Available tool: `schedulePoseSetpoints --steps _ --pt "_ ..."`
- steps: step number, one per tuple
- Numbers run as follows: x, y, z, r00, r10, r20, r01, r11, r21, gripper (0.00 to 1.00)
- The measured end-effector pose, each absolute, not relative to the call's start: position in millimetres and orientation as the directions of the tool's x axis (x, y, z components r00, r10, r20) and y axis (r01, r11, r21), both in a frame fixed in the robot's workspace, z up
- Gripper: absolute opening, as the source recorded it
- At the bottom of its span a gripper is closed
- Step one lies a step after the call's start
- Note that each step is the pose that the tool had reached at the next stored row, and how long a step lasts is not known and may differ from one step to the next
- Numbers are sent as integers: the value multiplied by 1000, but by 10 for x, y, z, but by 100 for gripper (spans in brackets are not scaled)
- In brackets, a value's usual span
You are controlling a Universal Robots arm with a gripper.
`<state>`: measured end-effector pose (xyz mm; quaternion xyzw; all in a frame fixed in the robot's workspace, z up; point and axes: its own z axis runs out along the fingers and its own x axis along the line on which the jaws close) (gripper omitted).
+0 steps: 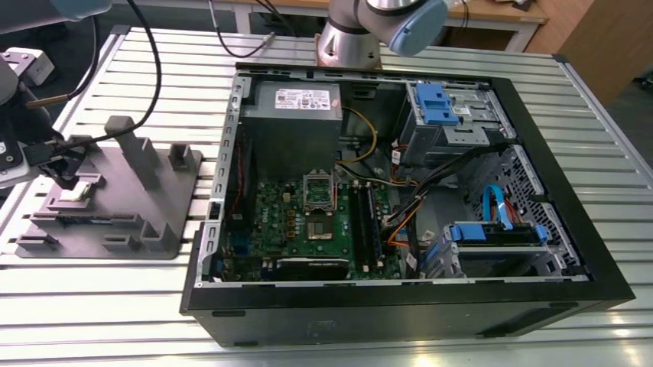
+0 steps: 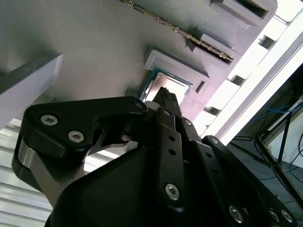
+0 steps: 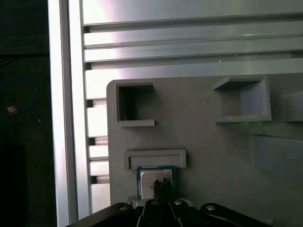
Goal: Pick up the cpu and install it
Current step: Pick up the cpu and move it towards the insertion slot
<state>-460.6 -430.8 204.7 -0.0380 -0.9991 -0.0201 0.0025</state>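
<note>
Reaching out from its base at the table (image 1: 326, 336) edge seen along the top of the exterior view, the single arm (image 1: 355, 34) carries its wrist over to the edge on the exterior view's left. There it points its one gripper (image 1: 69, 180) straight down at the grey tray (image 1: 168, 229). The tray lies flat on the table's metal slats, close to that left edge and just beside the open computer case (image 1: 571, 298), which takes up the middle of the table.

In both wrist views the gripper's jaws are drawn narrow, tips together with nothing between them. They sit right over the middle of the cpu (image 3: 150, 178); whether they touch it cannot be told. The one cpu lies flat, silvery top up with a thin green rim showing, in a shallow seat near an edge of the tray, tucked against a low raised lip (image 3: 155, 156). Two square pockets (image 3: 135, 101) are moulded into the tray farther along.

Inside the case, one green motherboard (image 1: 306, 229) lies on the floor, with one metal socket frame (image 1: 318, 191) at its middle, well apart from the cpu.
</note>
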Motion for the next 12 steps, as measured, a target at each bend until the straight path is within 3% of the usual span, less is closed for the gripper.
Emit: schedulePoseSetpoints --steps 10,12 --pt "-4622 -4309 2033 -997 74 6 75 996 40 11" --pt "-4632 -4309 2033 -997 74 5 74 996 40 17"
